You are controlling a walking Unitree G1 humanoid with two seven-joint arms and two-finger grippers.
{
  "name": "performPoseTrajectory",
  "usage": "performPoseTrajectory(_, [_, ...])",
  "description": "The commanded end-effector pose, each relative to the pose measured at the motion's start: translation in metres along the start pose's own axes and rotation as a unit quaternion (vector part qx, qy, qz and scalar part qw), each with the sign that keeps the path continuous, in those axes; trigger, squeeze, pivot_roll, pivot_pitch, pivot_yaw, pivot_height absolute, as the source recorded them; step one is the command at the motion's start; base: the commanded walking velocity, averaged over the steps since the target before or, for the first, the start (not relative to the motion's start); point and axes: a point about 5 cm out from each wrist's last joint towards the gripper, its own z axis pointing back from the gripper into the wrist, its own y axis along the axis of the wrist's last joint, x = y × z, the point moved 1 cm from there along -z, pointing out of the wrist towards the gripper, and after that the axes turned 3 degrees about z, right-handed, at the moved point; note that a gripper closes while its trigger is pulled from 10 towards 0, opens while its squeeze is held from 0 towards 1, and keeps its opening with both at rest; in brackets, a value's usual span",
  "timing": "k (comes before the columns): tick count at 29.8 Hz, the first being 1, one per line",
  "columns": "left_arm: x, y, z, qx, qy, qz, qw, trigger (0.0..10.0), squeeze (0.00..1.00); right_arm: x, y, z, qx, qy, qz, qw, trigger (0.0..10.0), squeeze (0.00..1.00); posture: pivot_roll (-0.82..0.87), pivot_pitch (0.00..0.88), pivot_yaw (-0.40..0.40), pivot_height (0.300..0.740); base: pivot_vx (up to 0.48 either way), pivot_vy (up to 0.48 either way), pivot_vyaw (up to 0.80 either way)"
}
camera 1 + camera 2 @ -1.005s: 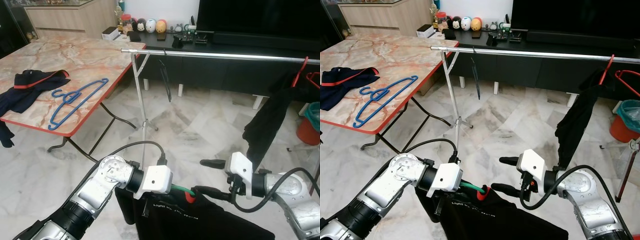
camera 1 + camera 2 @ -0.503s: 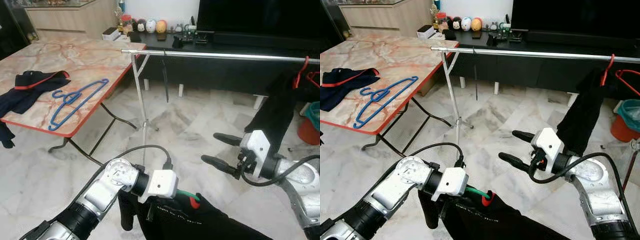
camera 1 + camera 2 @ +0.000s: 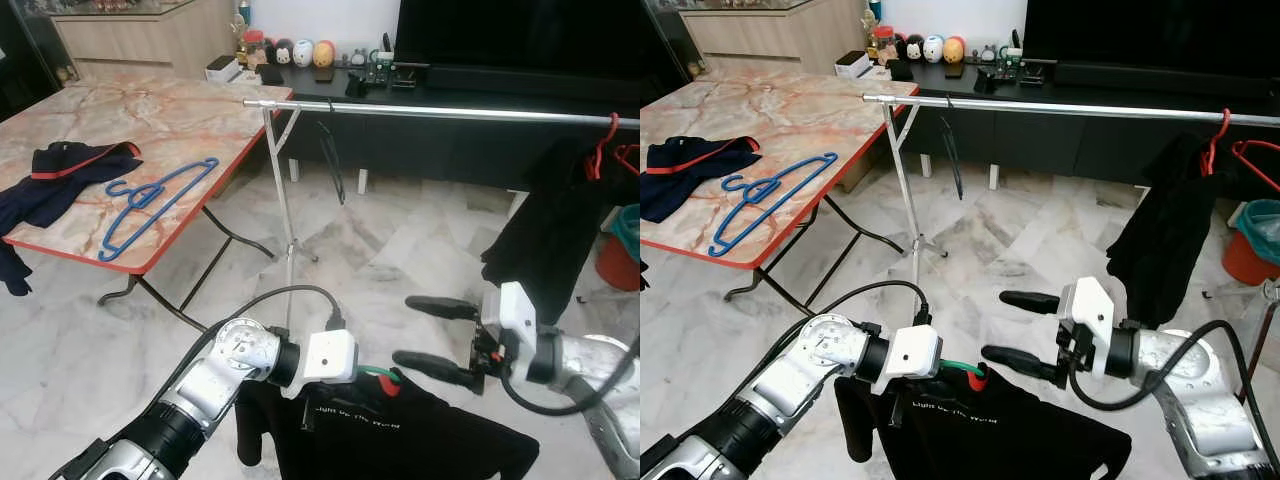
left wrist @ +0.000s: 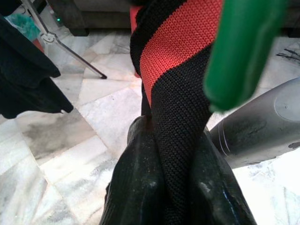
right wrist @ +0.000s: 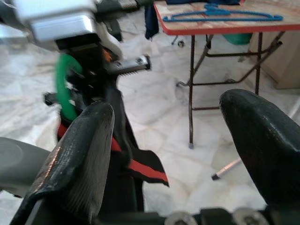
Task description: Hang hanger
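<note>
Green hanger carrying a black shirt with a red-and-black collar, held low in front of the robot, shirt drooping below. Silver rail runs across the far side, well apart above it.

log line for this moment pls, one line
left gripper: shut on green hanger with black shirt | right gripper: open, facing hanger hook | rail: ahead, not yet reached
</note>
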Motion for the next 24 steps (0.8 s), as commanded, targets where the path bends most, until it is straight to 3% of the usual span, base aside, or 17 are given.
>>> performPoseTrajectory(1, [-0.007, 0.005, 0.005, 0.005, 0.013, -0.017, 1.000, 10.0, 0.00, -0.002, 0.008, 0.000, 0.008, 0.013, 0.009, 1.000, 10.0, 0.00, 0.01, 0.017, 0.047, 0.740, 0.000, 0.000, 0.00])
performPoseTrajectory(7, [-0.008, 0.002, 0.003, 0.002, 0.021, -0.013, 1.000, 10.0, 0.00, 0.003, 0.025, 0.001, 0.057, 0.003, 0.012, 0.998, 10.0, 0.00, 0.01, 0.017, 0.046, 0.740, 0.000, 0.000, 0.00])
performPoseTrajectory(24, [-0.010, 0.002, 0.001, 0.002, 0.027, -0.010, 1.000, 10.0, 0.00, -0.015, 0.016, -0.016, 0.024, 0.079, -0.002, 0.997, 10.0, 0.00, 0.01, 0.016, 0.040, 0.740, 0.000, 0.000, 0.00])
